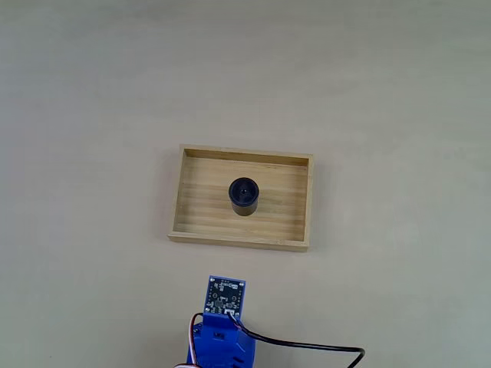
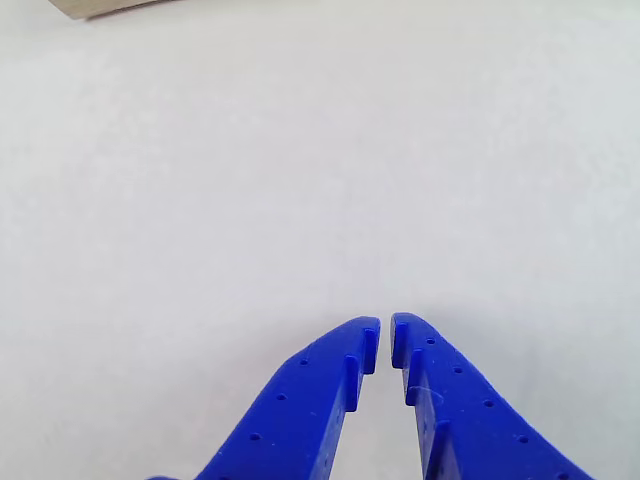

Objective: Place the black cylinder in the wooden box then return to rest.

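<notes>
The black cylinder (image 1: 245, 196) stands upright near the middle of the wooden box (image 1: 192, 230), its round top and small dimple facing up in the fixed view. The blue arm (image 1: 222, 337) sits at the bottom edge of that view, below the box and apart from it. In the other view my blue gripper (image 2: 385, 332) rises from the bottom edge, its two fingertips nearly touching with nothing between them, over bare pale table. A corner of the wooden box (image 2: 100, 8) shows at the top left there.
A black cable (image 1: 307, 346) runs right from the arm's base along the bottom of the fixed view. A small circuit board (image 1: 225, 295) sits on top of the arm. Pale table surface surrounds the box on all sides.
</notes>
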### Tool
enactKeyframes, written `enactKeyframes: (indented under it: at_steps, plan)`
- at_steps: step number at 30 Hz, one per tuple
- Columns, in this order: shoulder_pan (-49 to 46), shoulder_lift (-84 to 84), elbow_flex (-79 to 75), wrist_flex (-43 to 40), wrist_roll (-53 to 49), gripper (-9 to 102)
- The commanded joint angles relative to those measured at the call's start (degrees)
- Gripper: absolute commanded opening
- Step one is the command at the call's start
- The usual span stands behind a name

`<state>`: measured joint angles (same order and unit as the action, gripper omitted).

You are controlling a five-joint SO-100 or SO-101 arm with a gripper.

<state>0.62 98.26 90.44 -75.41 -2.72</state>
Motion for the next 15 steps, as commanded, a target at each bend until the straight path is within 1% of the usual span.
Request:
enactKeyframes:
  at_steps: [1,15]
  plan:
    - [0.5,0.5,1.8,-1.9,0.4,-1]
    - [0.7,0.5,1.8,-2.5,-0.7,0]
